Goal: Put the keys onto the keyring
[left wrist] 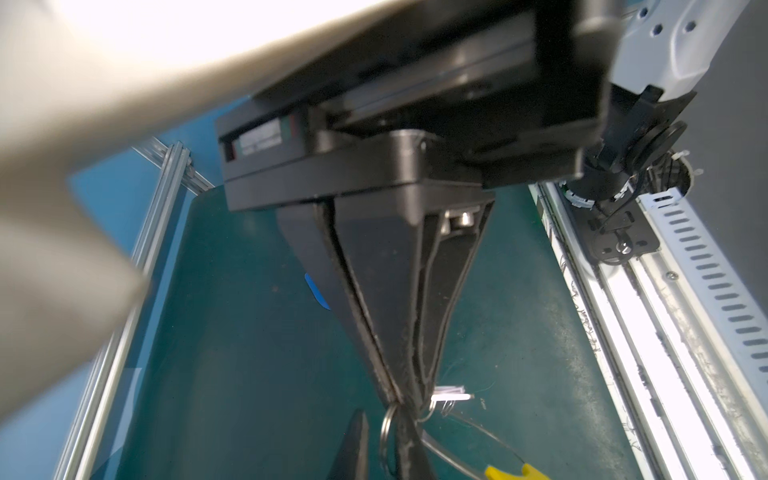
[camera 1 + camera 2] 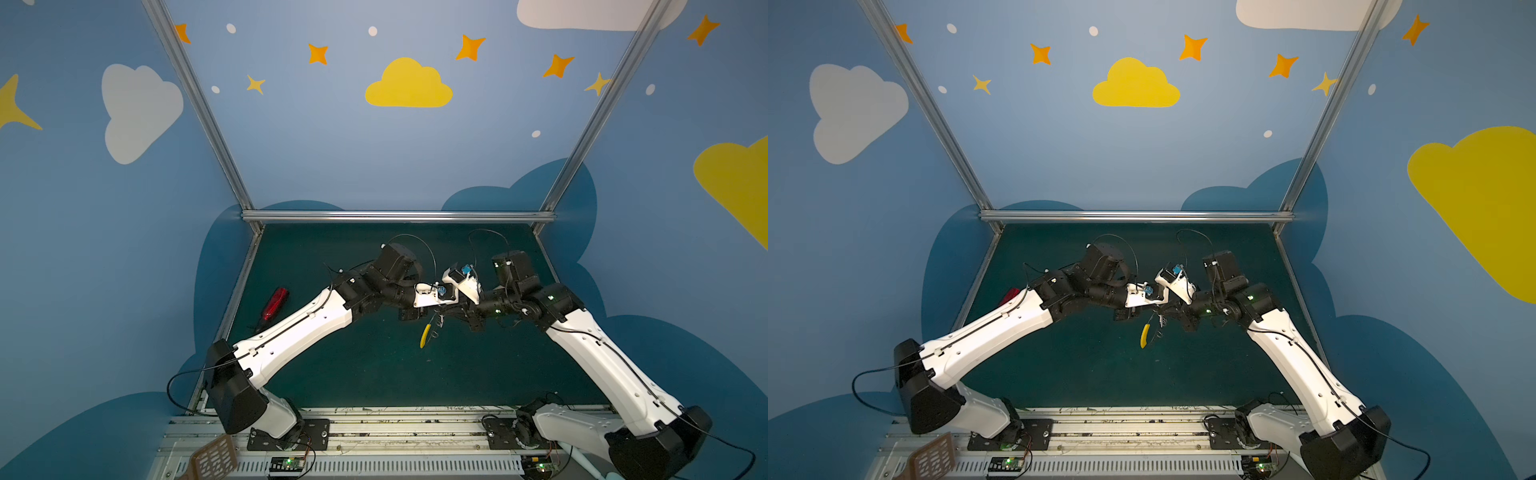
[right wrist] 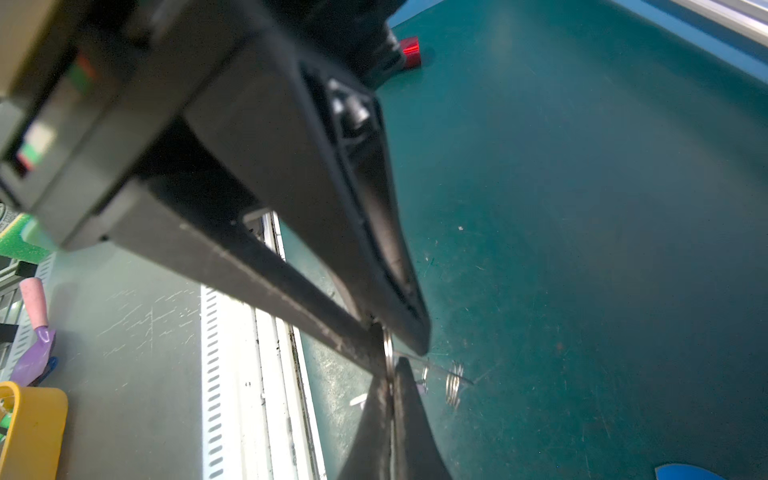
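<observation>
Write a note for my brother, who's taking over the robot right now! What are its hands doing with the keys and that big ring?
Left hand: slightly open. Right hand: shut. Their tips meet above the mat, only the right pinching one small silver ring.
Keyring: hangs under the hands, yellow arc down.
Keys: the white tag sits beside the tips.
Done: both are picked up.
To do: I can't tell whether the key is threaded on; check, finish, then let go.
</observation>
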Tool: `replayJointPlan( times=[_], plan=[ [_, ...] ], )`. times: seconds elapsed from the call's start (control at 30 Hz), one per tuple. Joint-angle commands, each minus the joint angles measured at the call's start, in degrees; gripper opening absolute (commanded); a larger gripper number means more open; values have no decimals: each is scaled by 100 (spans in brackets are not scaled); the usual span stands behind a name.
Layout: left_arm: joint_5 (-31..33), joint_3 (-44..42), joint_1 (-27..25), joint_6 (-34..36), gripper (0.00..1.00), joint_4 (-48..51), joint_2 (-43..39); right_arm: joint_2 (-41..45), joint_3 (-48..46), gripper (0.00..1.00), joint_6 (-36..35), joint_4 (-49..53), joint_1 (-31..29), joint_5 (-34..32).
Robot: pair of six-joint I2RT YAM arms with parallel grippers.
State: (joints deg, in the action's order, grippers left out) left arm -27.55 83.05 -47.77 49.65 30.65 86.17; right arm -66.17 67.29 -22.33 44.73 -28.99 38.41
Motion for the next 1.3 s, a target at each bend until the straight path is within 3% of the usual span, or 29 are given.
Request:
replayJointPlan(
  times=[0.0,0.13,0.2,0.37,0.9,1.13,1.27],
  plan=[
    [-171,8,-4,68,5,152,66,132,132,0,30,-153,-23,52],
    [-228,27,12,65,3,188,45,300,-15,0,71,-385,23,-57],
    [-352,28,71,-38,3,117,7,413,-160,14,113,-517,62,-104],
    [-751,-66,232,-314,3,-225,-173,723,-589,20,186,-819,335,17],
    [-1033,-175,330,-540,3,-523,-321,733,-944,20,671,-1646,536,950],
    [-989,-201,334,-557,3,-582,-355,654,-910,8,560,-1485,535,1002],
    [-998,-210,347,-583,3,-628,-387,641,-945,8,539,-1483,537,1003]
  ],
)
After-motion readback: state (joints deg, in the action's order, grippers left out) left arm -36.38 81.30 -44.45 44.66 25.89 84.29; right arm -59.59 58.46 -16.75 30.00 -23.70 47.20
